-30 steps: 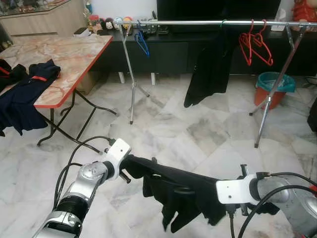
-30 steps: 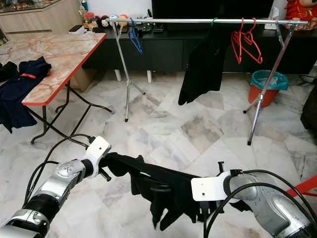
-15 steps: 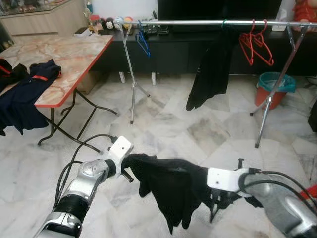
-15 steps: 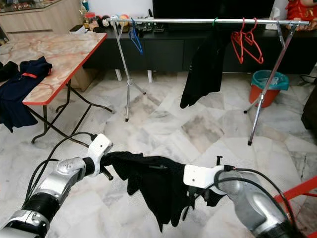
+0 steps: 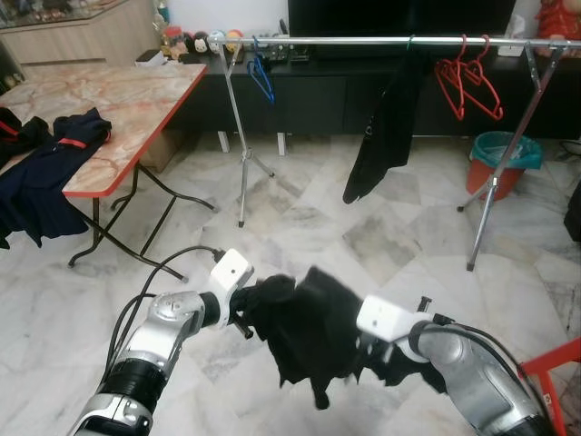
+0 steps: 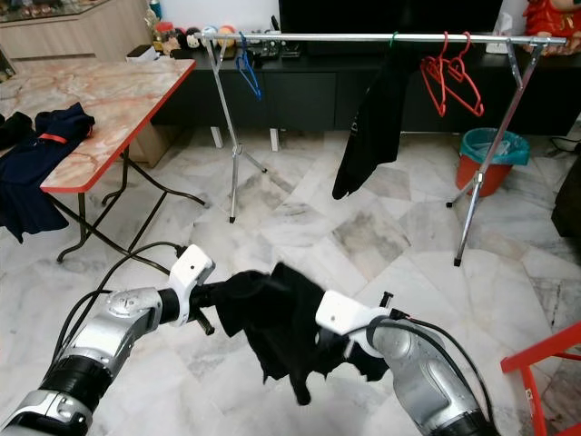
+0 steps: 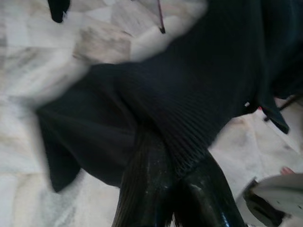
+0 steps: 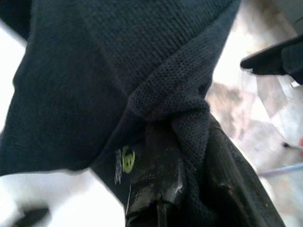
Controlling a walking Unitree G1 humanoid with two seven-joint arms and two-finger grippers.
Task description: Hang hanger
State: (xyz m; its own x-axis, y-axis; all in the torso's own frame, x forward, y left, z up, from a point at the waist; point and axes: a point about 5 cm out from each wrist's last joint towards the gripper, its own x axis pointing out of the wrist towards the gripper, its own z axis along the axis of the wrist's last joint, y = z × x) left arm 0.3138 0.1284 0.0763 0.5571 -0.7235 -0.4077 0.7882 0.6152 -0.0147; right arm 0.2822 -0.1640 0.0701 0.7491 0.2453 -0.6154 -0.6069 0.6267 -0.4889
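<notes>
A black knitted garment [image 5: 304, 331] hangs bunched between my two grippers, low in front of me above the marble floor. My left gripper [image 5: 251, 307] is shut on its left end; in the left wrist view the black fingers [image 7: 147, 189] pinch the ribbed fabric [image 7: 199, 104]. My right gripper [image 5: 365, 343] is shut on the right end, its fingers [image 8: 156, 175] clamping a fold of the knit [image 8: 118, 71]. Across the room stands a silver clothes rail [image 5: 363, 41] with a blue hanger [image 5: 260, 78], two red hangers [image 5: 467, 86] and a hung black garment [image 5: 386, 127].
A marble-topped folding table [image 5: 127, 109] with an orange edge stands at the left, dark blue clothes [image 5: 45, 168] draped over it. A teal-lined orange bin [image 5: 504, 162] sits by the rail's right legs. A red frame [image 5: 554, 363] juts in at the lower right. Open floor lies ahead.
My right gripper has swung left toward the left one. The garment, stretched out wide a second ago, now hangs bunched in a clump between them.
</notes>
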